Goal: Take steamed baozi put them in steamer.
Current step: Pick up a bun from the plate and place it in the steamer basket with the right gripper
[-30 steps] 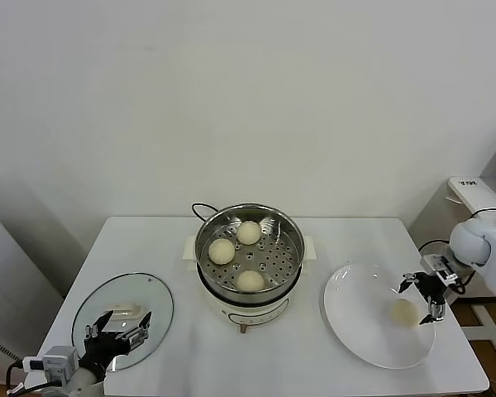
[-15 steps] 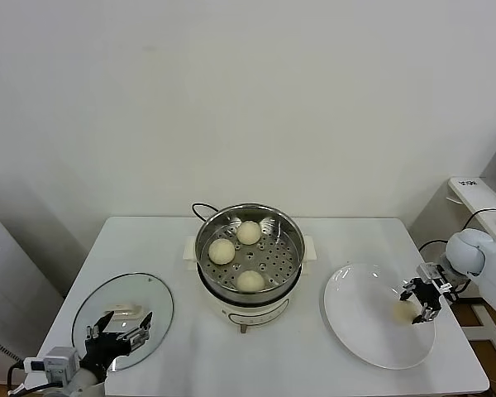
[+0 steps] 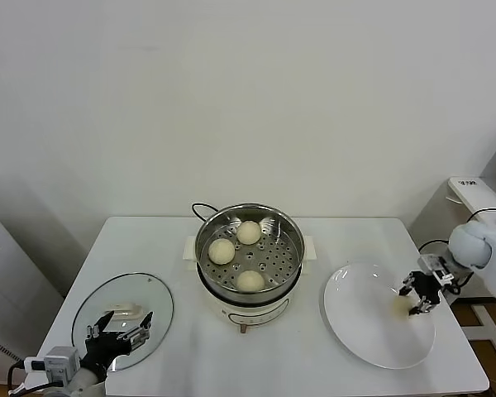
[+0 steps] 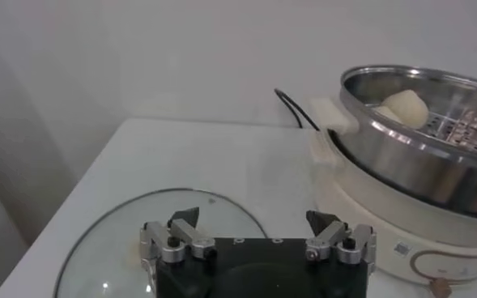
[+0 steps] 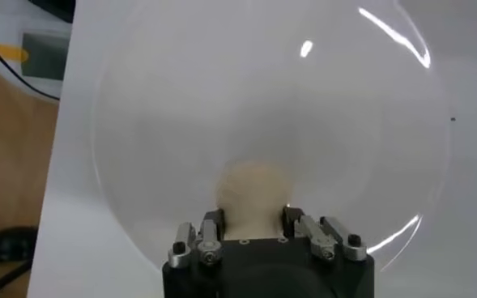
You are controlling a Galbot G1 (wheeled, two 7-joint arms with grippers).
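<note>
Bare lab: white table (image 3: 149,248), blank wall (image 3: 248,99).

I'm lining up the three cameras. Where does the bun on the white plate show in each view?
Head view: bun on the plate's right side, in the right gripper.
Left wrist view: not in it.
Right wrist view: bun between the jaws, low centre.
Shared landmark: the plate.

Right claw (image 3: 422,295) — wide open a second ago, now closed on the bun (image 5: 253,194) over the plate (image 3: 355,318) — still low.
</note>
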